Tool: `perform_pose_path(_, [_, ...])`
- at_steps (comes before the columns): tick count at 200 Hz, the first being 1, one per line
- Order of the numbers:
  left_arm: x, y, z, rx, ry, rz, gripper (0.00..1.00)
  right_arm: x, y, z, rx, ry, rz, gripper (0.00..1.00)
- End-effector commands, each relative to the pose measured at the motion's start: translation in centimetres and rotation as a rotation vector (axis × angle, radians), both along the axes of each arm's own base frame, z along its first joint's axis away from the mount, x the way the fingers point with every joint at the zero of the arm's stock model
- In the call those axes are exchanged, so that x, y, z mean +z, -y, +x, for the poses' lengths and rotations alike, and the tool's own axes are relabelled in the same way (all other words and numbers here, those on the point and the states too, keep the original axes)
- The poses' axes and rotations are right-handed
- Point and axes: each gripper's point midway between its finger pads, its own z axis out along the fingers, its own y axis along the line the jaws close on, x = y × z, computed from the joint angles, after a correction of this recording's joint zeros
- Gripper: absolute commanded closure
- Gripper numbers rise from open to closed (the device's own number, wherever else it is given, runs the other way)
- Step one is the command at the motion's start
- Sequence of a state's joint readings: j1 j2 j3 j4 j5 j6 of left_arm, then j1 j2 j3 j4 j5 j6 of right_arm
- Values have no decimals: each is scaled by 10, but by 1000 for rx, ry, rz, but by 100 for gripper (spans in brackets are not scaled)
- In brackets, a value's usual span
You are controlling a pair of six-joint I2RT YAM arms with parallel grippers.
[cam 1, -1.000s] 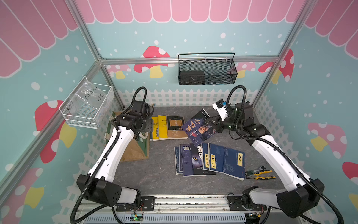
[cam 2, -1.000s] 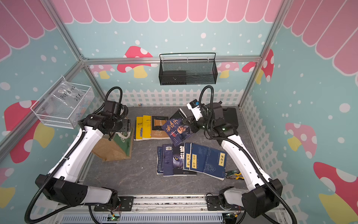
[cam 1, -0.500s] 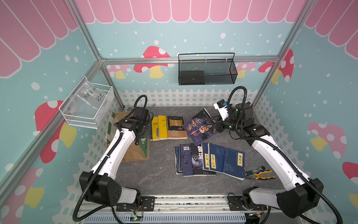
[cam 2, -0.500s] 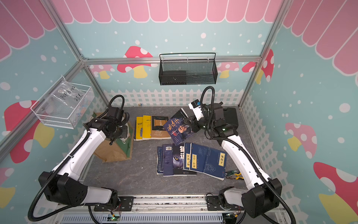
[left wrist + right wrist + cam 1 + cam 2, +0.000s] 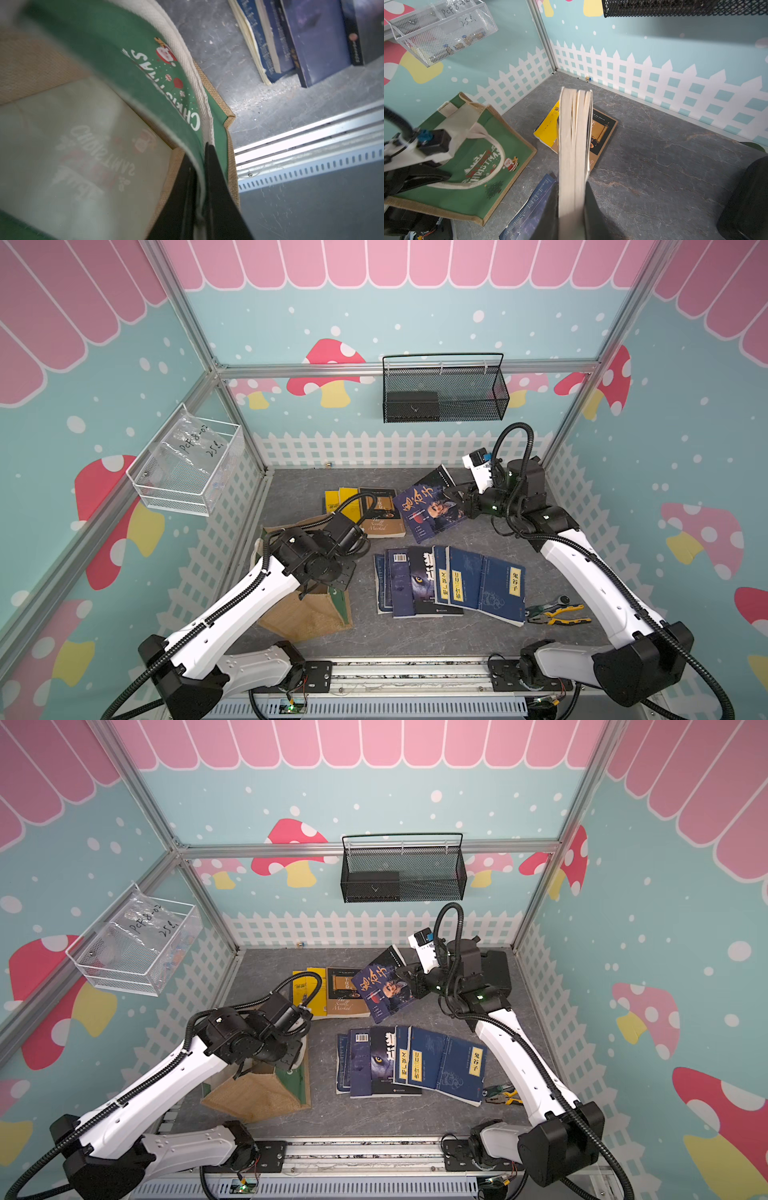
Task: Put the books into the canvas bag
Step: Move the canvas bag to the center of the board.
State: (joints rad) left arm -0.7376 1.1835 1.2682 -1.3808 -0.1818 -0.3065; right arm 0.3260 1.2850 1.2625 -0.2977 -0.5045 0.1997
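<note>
Bag (image 5: 303,614) rim was clamped in the left gripper (image 5: 198,153). Right gripper (image 5: 572,187) was clamped on a navy book (image 5: 432,510) outside the bag. Mesh basket (image 5: 469,406) held a black box (image 5: 411,400).

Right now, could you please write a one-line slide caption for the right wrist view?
Right end effector grips books edge-on over the grey table; left end effector pinches the green Christmas bag.

Light: bright, even light is coming from overhead; shadows are falling soft.
Blur: the canvas bag (image 5: 83,155) is smearing out of focus at the left wrist lens.
Sheen: the tabletop (image 5: 259,104) is glinting palely.
Sharpness: both top views are reading crisp throughout.
</note>
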Motion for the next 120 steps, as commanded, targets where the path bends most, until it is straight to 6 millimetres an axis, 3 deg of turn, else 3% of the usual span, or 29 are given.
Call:
perform_pose_path(1, [0, -1, -23, -27, -47, 34, 100, 34, 3, -4, -8, 101, 57, 100])
perform_pose_path(58, [20, 16, -39, -158, -69, 48, 98, 34, 5, -7, -15, 109, 56, 100])
perform_pose_path(72, [29, 19, -36, -161, -40, 21, 73, 37, 0, -10, 23, 122, 67, 100])
perform_pose_path(92, [48, 28, -30, -177, 28, -49, 48, 42, -3, -9, 43, 139, 68, 100])
perform_pose_path(104, [64, 30, -21, -164, 106, -87, 34, 44, -5, -9, 56, 149, 67, 100])
perform_pose_path(120, [88, 26, -12, -129, 195, -130, 22, 50, -11, -13, 104, 177, 65, 100])
